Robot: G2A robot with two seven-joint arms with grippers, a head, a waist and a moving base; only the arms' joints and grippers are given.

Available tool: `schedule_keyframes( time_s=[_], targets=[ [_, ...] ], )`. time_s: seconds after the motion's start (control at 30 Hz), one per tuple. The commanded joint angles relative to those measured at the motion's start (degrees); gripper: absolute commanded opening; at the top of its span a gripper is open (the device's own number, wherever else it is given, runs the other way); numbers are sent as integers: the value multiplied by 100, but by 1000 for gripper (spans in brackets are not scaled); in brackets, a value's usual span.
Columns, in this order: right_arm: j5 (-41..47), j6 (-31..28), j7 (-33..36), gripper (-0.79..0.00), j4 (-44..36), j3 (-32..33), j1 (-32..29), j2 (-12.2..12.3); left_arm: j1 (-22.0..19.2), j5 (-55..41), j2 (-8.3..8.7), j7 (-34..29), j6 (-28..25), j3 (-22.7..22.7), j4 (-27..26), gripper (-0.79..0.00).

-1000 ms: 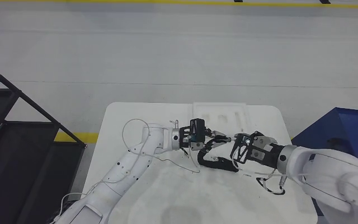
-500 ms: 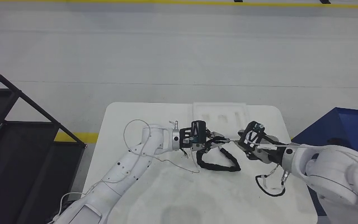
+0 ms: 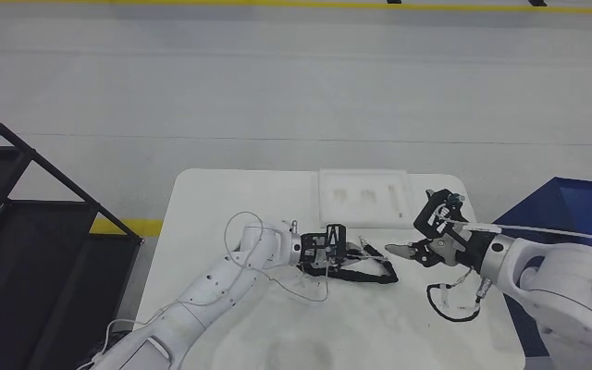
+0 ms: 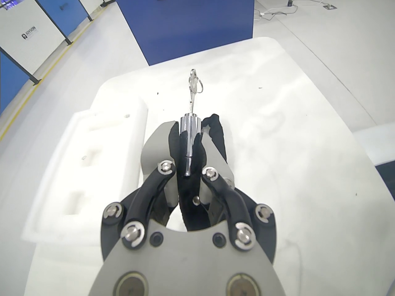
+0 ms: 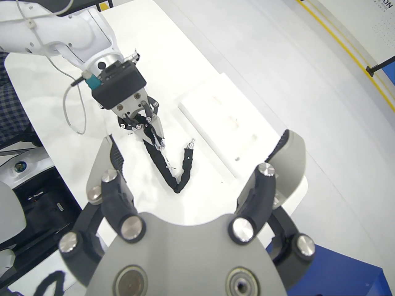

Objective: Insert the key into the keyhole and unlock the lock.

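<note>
The lock is a black sleeved cable (image 5: 182,170) with a chrome cylinder (image 4: 189,127). My left gripper (image 4: 188,133) is shut on the cylinder, low over the table. The key (image 4: 193,84) sticks out of the cylinder's end, with its ring at the tip. The cable's metal free end (image 5: 191,144) lies on the table, apart from the cylinder. From above, the left gripper (image 3: 344,250) holds the lock (image 3: 370,271) at mid-table. My right gripper (image 3: 412,231) hangs to the right of the key, open and holding nothing; its own view shows its fingers (image 5: 108,152) spread wide.
A white foam tray (image 3: 363,196) with moulded recesses sits at the back of the white table (image 3: 231,194). A black cable loop (image 3: 453,301) hangs from the right arm's wrist. A blue bin (image 3: 555,213) stands off the table's right side, and a black rack (image 3: 37,240) off the left.
The right gripper has let go of the key, opened and drawn back to the right. The left gripper has come down toward the table with the lock, and the cable now trails flat.
</note>
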Motion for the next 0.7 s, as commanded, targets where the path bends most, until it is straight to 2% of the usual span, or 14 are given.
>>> schedule_keyframes(
  time_s=[0.0, 0.1, 0.13, 0.17, 0.43, 0.67],
  targets=[
    [19, -1, -43, 0, 13, -6, -18, -1, -36, 21, -34, -6, 26, 121, 124, -785],
    [49, 0, -94, 0, 39, -46, -26, -3, -99, 64, -90, -33, 62, 298, 295, -767],
    [59, -3, -109, 0, 53, -62, -22, -4, -114, 45, -111, -28, 55, 351, 363, -557],
    [54, -4, -119, 0, 62, -75, -15, -4, -137, 20, -131, -25, 39, 399, 431, -9],
    [201, -33, -206, 0, 261, -202, 44, -11, -414, -326, -246, 135, -228, 548, 823, 0],
    [622, -457, -221, 0, 975, -465, 349, -21, -764, -510, -111, 188, -525, 98, 747, 0]
  ],
)
